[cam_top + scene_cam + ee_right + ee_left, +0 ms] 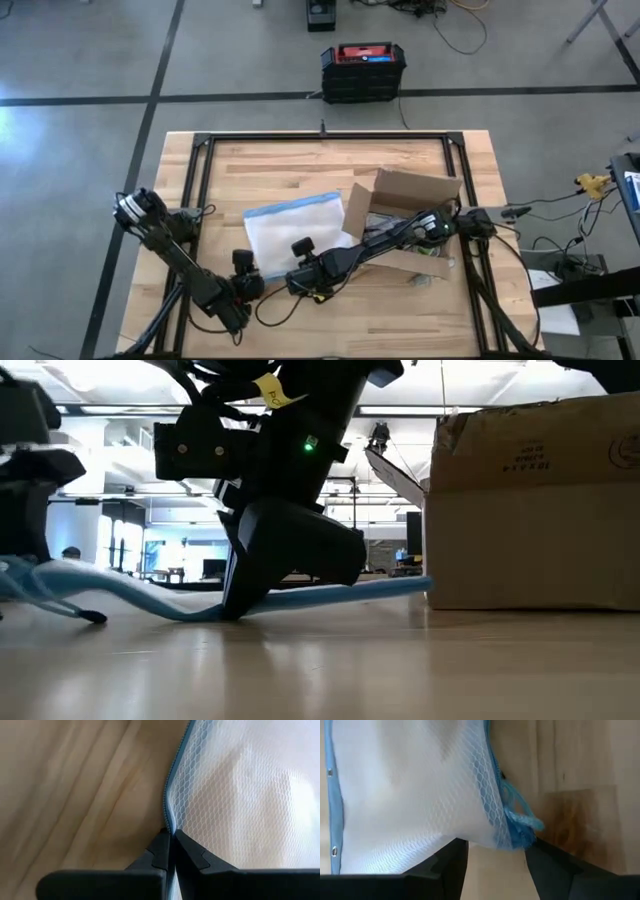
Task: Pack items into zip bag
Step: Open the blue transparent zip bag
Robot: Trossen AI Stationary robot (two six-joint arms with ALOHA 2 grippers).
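Pinching zip bag [240, 785] edge, wrist-view only

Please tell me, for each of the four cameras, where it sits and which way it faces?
High: overhead, facing down on table; both arms show.
Low: tabletop height, facing level; right gripper on zip bag, cardboard box.
Left wrist: left gripper, jaws apart at bag's corner.
Right wrist: right gripper, jaws shut on bag's edge.
Shared: all show the bag.
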